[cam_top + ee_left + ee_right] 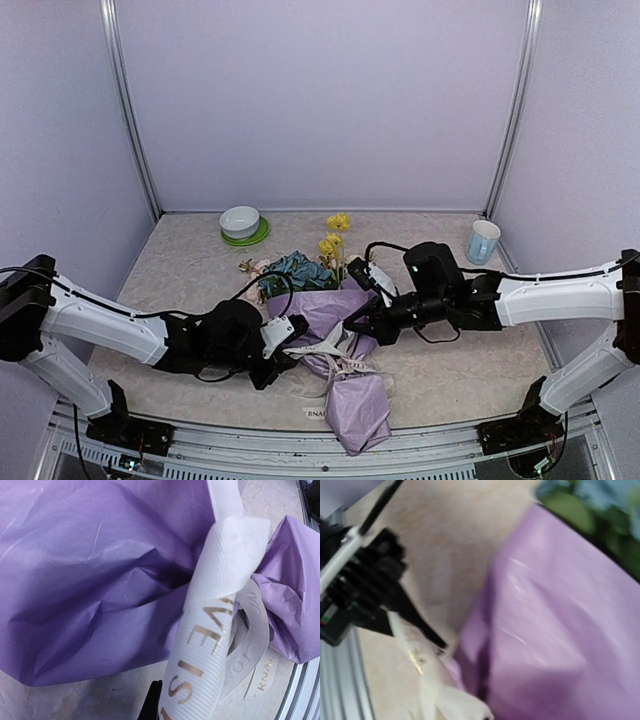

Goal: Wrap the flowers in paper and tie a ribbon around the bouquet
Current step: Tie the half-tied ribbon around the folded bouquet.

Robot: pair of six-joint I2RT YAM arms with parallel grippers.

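Ribbon (200, 645): thin, floppy, judged slippery; looped at bouquet (355, 400) waist. Ends clamped either side of bouquet by fully closed jaws of left gripper (295, 330) and right gripper (362, 330). Paper (90, 580): tear-prone, best avoided.

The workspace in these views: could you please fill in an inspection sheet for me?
Surface: beige mottled table; no spills seen.
Job's things: bouquet lying mid-table; paper wrapped round the flowers, heads toward the far side; ribbon looped round its waist.
Clutter: white bowl on a green plate far left; blue cup far right.
Pincers: left pincer and right pincer both shut on the ribbon, one on each side of the bouquet.
Cables: black cables loop above both wrists, close to the flowers.
Surroundings: lilac walls, metal posts; nothing else seen.
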